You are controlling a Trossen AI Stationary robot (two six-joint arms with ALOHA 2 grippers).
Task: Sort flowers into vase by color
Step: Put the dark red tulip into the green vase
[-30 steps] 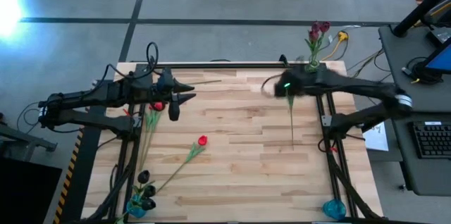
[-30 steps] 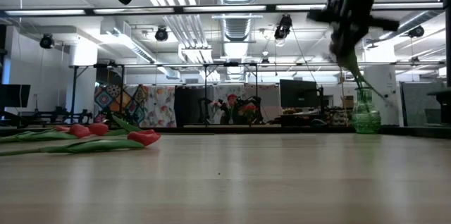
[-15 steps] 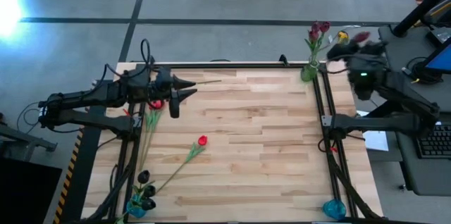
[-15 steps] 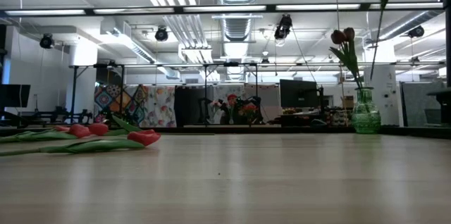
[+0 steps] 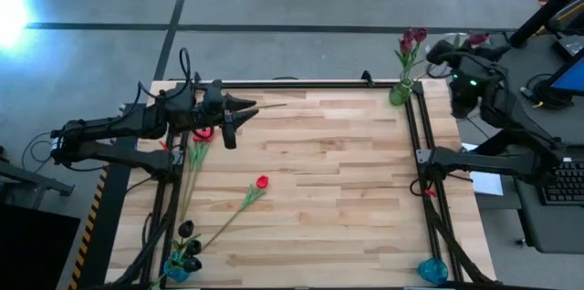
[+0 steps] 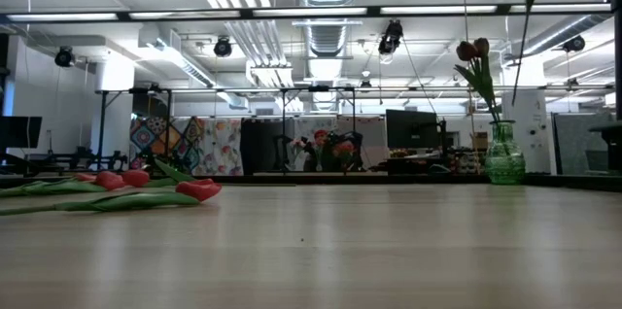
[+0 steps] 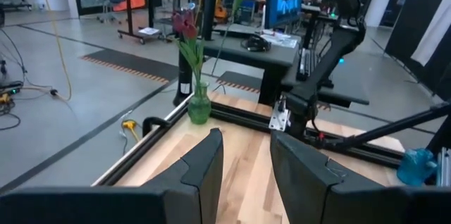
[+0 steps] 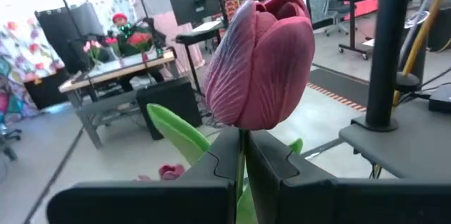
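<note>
Right gripper (image 5: 453, 50), clenched on a maroon flower (image 8: 261, 62), has swung off the table to beside the green vase (image 5: 400, 94); insertion looks next; left gripper (image 5: 239, 114) part-open, grasping nothing, hovers.

The flower (image 8: 261, 62) in the right claw (image 8: 242, 155) was dark pink with a green leaf. The vase (image 6: 503, 154) was green glass. The bench (image 5: 319, 199) was pale striped wood.

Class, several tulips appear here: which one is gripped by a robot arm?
The maroon tulip, its stem clamped between the right gripper's fingers, off the table. The others lie on the wooden table or stand in vases.
</note>
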